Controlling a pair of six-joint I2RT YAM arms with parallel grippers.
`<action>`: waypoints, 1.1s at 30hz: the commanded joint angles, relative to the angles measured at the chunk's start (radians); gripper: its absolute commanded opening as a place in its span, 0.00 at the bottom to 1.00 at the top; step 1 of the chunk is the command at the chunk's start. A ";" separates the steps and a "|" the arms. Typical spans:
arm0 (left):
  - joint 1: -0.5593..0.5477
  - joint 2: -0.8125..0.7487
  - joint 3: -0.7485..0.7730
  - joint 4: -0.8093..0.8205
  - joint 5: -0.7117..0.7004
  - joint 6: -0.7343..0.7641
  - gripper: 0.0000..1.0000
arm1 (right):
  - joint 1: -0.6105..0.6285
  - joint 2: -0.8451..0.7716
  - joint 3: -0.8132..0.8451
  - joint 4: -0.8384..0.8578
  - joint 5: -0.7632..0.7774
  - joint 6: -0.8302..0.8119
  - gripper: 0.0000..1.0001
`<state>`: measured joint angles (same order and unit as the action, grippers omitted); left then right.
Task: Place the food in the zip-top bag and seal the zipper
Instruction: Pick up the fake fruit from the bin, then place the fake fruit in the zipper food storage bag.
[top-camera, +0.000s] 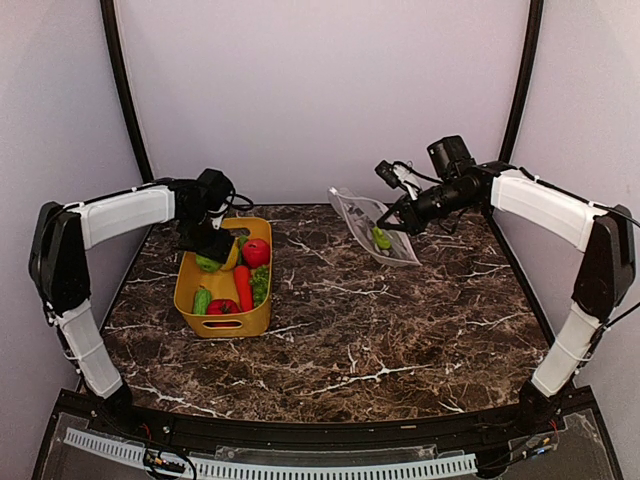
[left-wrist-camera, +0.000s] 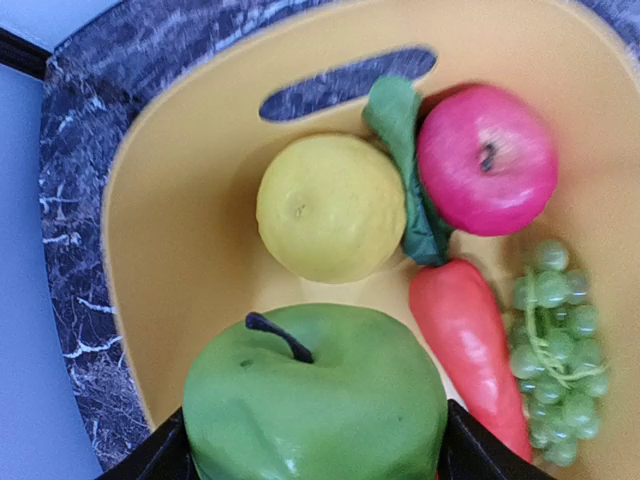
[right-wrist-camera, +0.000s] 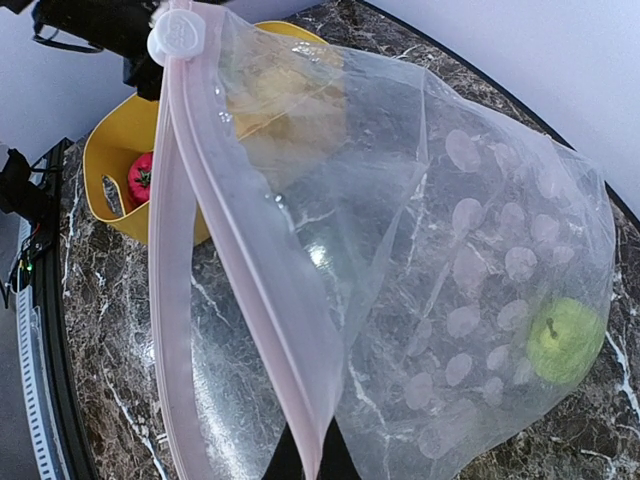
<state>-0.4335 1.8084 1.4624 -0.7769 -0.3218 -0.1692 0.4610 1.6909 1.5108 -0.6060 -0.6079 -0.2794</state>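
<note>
My left gripper (top-camera: 210, 255) is shut on a green apple (left-wrist-camera: 315, 400) over the back of the yellow basket (top-camera: 190, 300). Below it lie a yellow lemon (left-wrist-camera: 330, 205), a red apple (left-wrist-camera: 487, 160), a carrot (left-wrist-camera: 468, 345), green grapes (left-wrist-camera: 555, 350) and a green leaf (left-wrist-camera: 405, 165). My right gripper (top-camera: 385, 222) is shut on the pink zipper (right-wrist-camera: 245, 290) edge of the clear zip-top bag (top-camera: 372, 228) and holds its mouth open and lifted. One green fruit (right-wrist-camera: 565, 340) lies inside the bag, and it shows in the top view (top-camera: 381, 238).
The basket in the top view also holds a red vegetable (top-camera: 222, 307), a cucumber (top-camera: 202, 299) and leafy greens (top-camera: 260, 283). The white zipper slider (right-wrist-camera: 176, 32) sits at the far end of the strip. The dark marble table (top-camera: 380, 330) lies between basket and bag.
</note>
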 joint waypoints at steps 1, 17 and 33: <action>-0.023 -0.194 -0.012 0.039 0.137 -0.028 0.57 | 0.008 0.016 -0.001 0.017 0.011 0.007 0.00; -0.376 -0.379 -0.252 1.001 0.644 -0.078 0.50 | 0.015 0.089 0.164 -0.055 0.050 0.084 0.00; -0.429 -0.072 -0.072 1.264 0.652 -0.288 0.45 | 0.036 0.179 0.343 -0.174 0.041 0.122 0.00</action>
<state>-0.8577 1.7050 1.3209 0.3943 0.2932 -0.3668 0.4892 1.8496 1.8103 -0.7345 -0.5606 -0.1749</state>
